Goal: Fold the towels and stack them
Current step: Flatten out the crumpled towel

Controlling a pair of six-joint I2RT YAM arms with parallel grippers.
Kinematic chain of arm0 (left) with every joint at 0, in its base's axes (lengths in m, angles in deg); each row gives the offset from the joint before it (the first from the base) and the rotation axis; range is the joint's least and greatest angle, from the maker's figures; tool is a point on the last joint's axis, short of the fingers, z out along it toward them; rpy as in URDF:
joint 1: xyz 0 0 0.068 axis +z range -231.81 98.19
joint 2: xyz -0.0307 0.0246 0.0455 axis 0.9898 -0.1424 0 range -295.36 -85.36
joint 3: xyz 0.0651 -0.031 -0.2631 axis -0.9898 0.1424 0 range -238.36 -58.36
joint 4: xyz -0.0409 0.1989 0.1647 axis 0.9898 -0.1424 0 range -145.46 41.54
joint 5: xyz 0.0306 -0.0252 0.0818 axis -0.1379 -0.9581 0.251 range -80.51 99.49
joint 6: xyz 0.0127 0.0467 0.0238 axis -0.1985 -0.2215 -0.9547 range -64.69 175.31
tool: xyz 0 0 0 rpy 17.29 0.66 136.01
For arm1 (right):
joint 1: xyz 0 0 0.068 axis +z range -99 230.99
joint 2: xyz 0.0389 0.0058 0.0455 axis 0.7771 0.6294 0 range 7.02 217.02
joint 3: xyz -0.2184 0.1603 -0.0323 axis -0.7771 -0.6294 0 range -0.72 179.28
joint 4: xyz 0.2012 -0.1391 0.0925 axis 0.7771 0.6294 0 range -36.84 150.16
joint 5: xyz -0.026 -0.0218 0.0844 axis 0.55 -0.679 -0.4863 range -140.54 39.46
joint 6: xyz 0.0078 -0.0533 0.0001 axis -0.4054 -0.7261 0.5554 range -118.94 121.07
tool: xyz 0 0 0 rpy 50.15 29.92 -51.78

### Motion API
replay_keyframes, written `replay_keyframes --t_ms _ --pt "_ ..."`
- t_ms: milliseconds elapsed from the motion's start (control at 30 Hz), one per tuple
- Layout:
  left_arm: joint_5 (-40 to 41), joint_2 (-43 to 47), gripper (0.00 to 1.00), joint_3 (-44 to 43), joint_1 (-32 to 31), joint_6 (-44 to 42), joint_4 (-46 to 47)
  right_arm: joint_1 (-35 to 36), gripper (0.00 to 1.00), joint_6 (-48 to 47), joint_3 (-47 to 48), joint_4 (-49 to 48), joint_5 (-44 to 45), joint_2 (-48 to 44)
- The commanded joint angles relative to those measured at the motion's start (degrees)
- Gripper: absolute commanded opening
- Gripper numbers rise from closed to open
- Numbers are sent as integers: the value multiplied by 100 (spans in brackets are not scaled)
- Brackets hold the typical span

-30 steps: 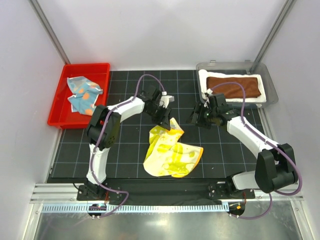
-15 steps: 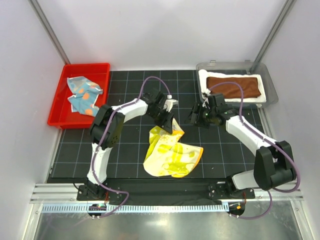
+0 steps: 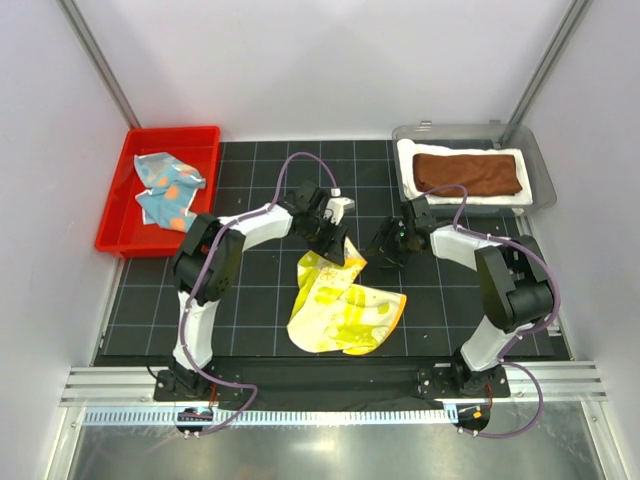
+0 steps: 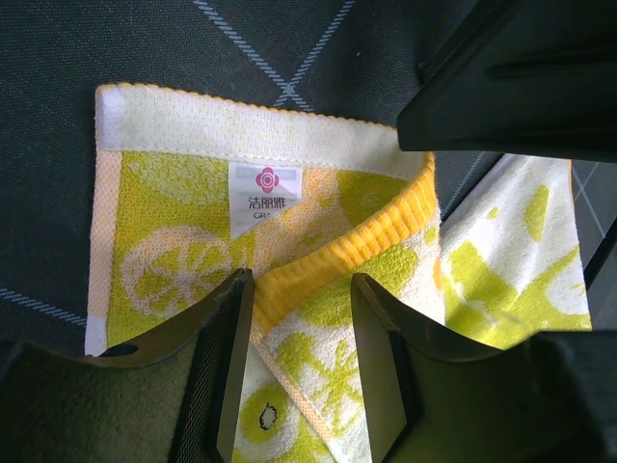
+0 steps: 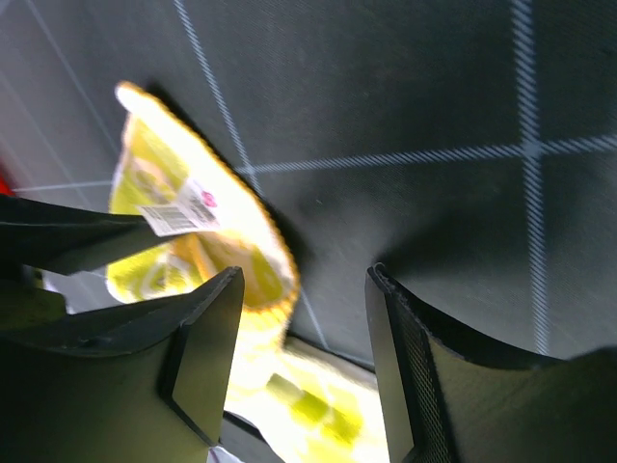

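The surface [image 3: 250,290] is covered by a black mat ruled with a pale grid. The yellow towel [image 3: 345,305] lies near its centre, loosely doubled into an uneven shape with a rounded lobe toward 3 o'clock. The cloth is looped terry, printed with green citrus slices and edged with a ribbed orange hem [image 4: 347,246]. A white woven label [image 4: 265,198] with a pink emblem is sewn at the corner; its lettering reads 洁丽雅.

The left end effector [image 4: 301,289] is positioned over the towel's 12 o'clock corner. Its jaws are set roughly half apart and straddle a turned-over fold of the hem. No pinch on the cloth is seen. In the overhead view this corner is partly hidden by the wrist.

The right end effector [image 5: 304,280] is held at 3 o'clock of that corner, above bare mat. Its jaws are likewise parted and nothing is held. Its view is blurred, and the lower part of the towel is washed out by glare.

At 10 o'clock, a rigid red tray [image 3: 112,215] contains the light blue towel [image 3: 165,190], crumpled, with orange spots. At 2 o'clock, a clear bin [image 3: 540,175] contains the white towel [image 3: 408,165], folded flat. The rust-brown towel [image 3: 468,173] is laid on top as a long rectangle, so only a white border is seen.
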Motion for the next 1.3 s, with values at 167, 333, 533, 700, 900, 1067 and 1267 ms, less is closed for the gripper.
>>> replay_keyframes --t_ms 167,333,533,700,900,1067,1267 --pt "278 13 49 142 23 71 60 149 60 926 -194 -1296 -368 311" --pt "436 504 49 230 22 53 42 175 41 1040 -80 -1525 -605 426" --pt "541 1856 62 406 181 -157 112 175 1 14 131 -308 -431 -285" --pt "393 1771 64 91 181 -535 -450 175 1 -919 -490 57 0 -953" --pt "-670 875 63 -94 172 -588 -512 184 1 -1262 -949 -365 -193 -1323" --pt "-1118 382 60 -358 67 -430 -520 184 1 -1123 -924 -199 -36 -1622" --pt "-1164 575 61 -262 -241 -17 -73 219 1 -744 -572 109 70 -2043"
